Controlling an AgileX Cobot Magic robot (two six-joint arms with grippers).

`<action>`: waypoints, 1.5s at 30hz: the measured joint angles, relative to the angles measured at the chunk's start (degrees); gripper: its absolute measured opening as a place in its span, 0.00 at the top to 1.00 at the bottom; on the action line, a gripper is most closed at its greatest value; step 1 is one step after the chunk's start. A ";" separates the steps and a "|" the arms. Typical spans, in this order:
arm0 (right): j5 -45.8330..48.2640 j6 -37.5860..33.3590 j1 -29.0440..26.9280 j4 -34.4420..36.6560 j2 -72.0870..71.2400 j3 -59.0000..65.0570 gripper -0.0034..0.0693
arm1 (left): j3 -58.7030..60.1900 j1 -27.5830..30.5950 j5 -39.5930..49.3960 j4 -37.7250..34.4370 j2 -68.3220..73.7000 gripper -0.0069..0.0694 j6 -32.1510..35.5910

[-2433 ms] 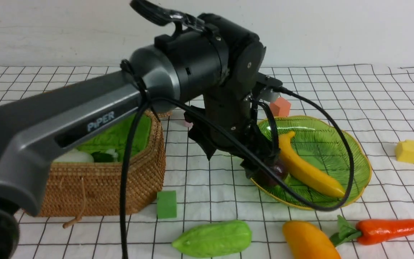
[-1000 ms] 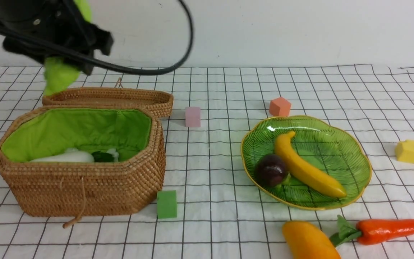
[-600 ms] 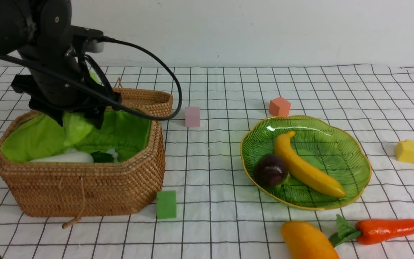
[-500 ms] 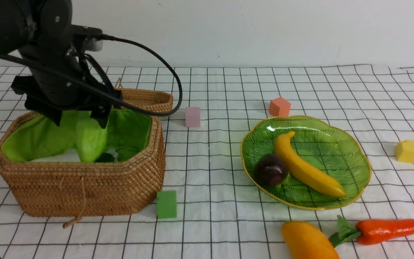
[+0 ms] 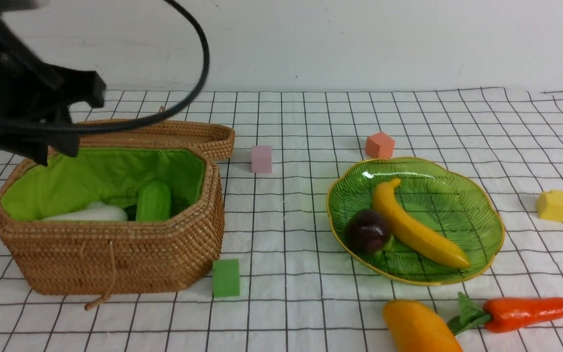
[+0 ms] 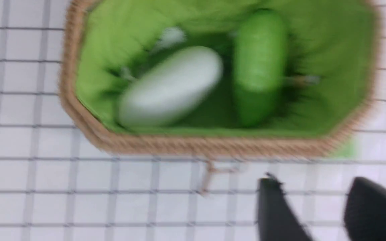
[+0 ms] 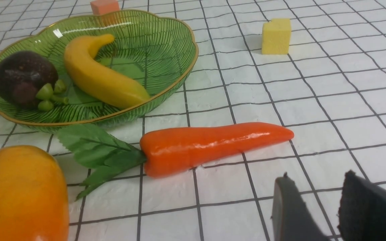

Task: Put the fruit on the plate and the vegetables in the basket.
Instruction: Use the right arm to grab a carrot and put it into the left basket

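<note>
The mango (image 5: 421,327) is cut off at the front view's five o'clock edge. The left arm (image 5: 22,112) is a blur at ten o'clock. The basket (image 5: 115,254) wall hides the lower gourd (image 5: 153,200).

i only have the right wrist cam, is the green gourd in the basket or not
observer: Yes. In the front view the gourd lies inside the basket, against the green lining.
operator: anything else in there
observer: A white vegetable lies next to it. The left wrist view is blurred but shows a gap between the two.
operator: left arm holding anything
observer: No. The left gripper has its jaws apart with nothing between them.
</note>
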 joint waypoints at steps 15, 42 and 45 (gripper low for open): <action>0.00 0.00 0.00 0.00 0.00 0.00 0.62 | 45.25 0.00 -6.28 -7.15 -47.38 0.93 -5.10; 0.00 0.00 0.00 0.00 0.00 0.00 0.62 | 72.83 4.34 -39.92 5.78 -74.32 0.93 -4.87; 0.00 0.00 0.00 0.00 0.00 0.00 0.62 | 76.82 9.23 -41.64 4.79 -74.32 0.93 -3.12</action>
